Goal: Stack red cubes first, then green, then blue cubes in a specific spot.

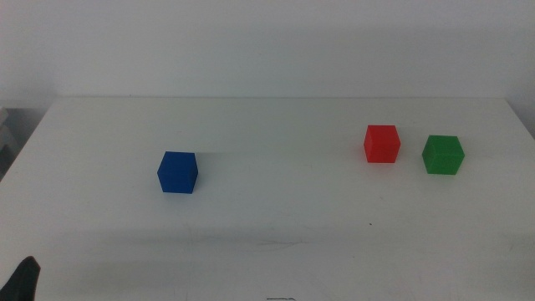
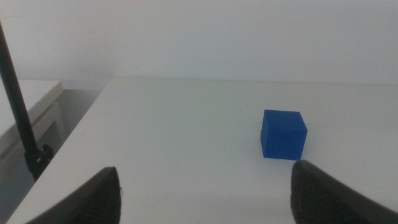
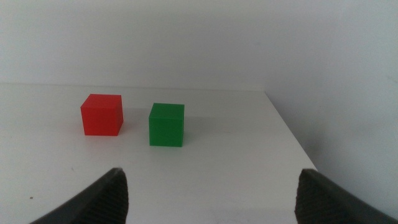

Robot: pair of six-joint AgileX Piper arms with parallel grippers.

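The red cube [image 1: 382, 143] sits on the white table at the right, with the green cube [image 1: 442, 155] just to its right, a small gap between them. The blue cube [image 1: 178, 171] rests alone left of the middle. My left gripper [image 2: 205, 193] is open near the front left corner, its tip [image 1: 25, 278] just showing, and the blue cube [image 2: 283, 134] lies well ahead of it. My right gripper [image 3: 211, 196] is open and out of the middle view; the red cube [image 3: 102, 114] and green cube [image 3: 166, 124] stand ahead of it, untouched.
The white table [image 1: 276, 226] ends at a pale wall behind. Its left edge [image 2: 81, 121] drops to a dark stand pole [image 2: 22, 118] and a lower white surface. Its right edge [image 3: 292, 134] runs a few cube widths to the right of the green cube.
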